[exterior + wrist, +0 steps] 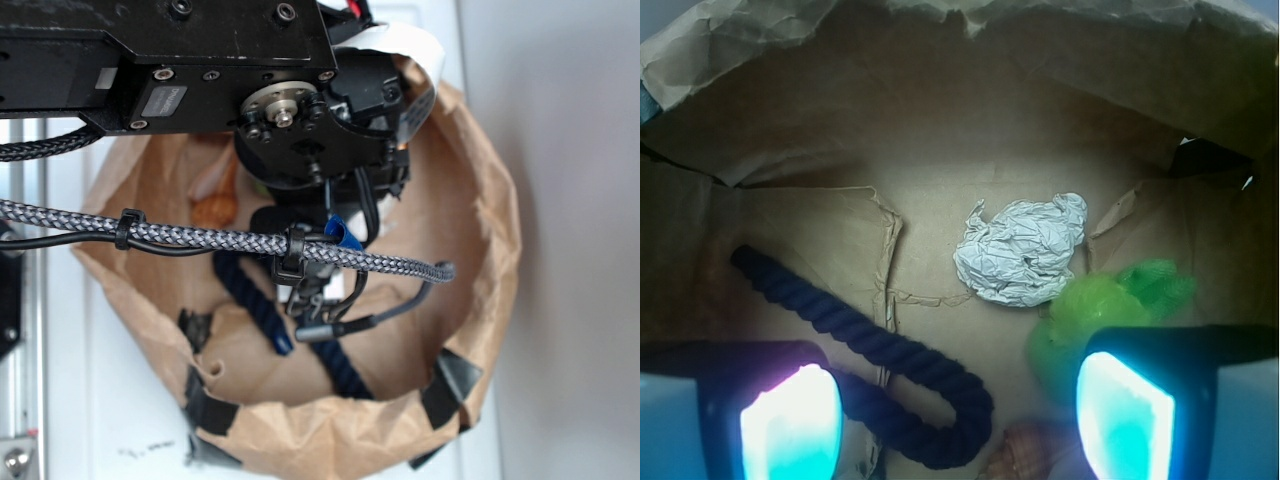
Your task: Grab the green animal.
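- Offset is what I'm watching: in the wrist view the green animal (1095, 305) sits to the right of the gripper's (960, 405) centre line, partly tucked behind the right pad (1125, 415), not in the gap between the two pads.
- Gripper state: the jaws stand wide apart with nothing between them; both lit pads show at the bottom corners of the wrist view.
- The toy lies on the floor of the paper bag (790, 110), near its right wall, just beside or touching the crumpled white paper ball (1022, 250), which sits up and to the left of it.
- I read the toy's long axis as running from lower left to upper right, fuzzy body low, a darker green part toward the top right; its lower end is hidden by the pad.
- The dark rope (870, 345) curls under the middle of the gap, and a brownish shell (1035, 455) peeks in at the bottom edge, close below the toy.
- From the exterior view I only see the arm (300, 130) hanging over the bag; the toy is hidden there.
- My judgement: I'd need a shift to the right before descending, or the right pad lands on top of the toy.
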### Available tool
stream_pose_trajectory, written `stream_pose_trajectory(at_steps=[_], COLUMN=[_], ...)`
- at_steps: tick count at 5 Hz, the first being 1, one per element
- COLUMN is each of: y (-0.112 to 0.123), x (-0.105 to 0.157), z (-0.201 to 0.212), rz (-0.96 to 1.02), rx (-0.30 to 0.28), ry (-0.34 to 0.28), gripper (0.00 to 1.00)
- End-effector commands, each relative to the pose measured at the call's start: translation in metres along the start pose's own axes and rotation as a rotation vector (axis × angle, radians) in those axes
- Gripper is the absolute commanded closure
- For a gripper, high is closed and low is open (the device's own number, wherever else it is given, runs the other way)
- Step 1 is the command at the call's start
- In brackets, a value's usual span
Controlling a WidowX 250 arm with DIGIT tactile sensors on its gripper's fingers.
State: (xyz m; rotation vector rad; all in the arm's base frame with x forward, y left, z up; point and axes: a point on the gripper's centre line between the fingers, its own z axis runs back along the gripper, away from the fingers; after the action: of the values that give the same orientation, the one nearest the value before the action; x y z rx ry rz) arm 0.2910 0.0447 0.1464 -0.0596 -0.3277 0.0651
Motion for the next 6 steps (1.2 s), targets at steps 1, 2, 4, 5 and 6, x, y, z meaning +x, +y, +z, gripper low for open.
stream_pose_trajectory(at_steps=[1,2,4,5,6], y=[0.027,0.038,0.059,0.063,0.059], x=[0.000,-0.006,-0.002,0.001,-0.003], z=[-0.019,-0.024,-0.050,-0.063,-0.077], rz=[0.075,0.090,0.131,0.145,0.120], rx=[0.103,0.143,0.195,0.236,0.264], ry=[-0.085,-0.076,-0.022,-0.035,-0.054], gripper=[0.00,0.00,0.00,0.00,0.00])
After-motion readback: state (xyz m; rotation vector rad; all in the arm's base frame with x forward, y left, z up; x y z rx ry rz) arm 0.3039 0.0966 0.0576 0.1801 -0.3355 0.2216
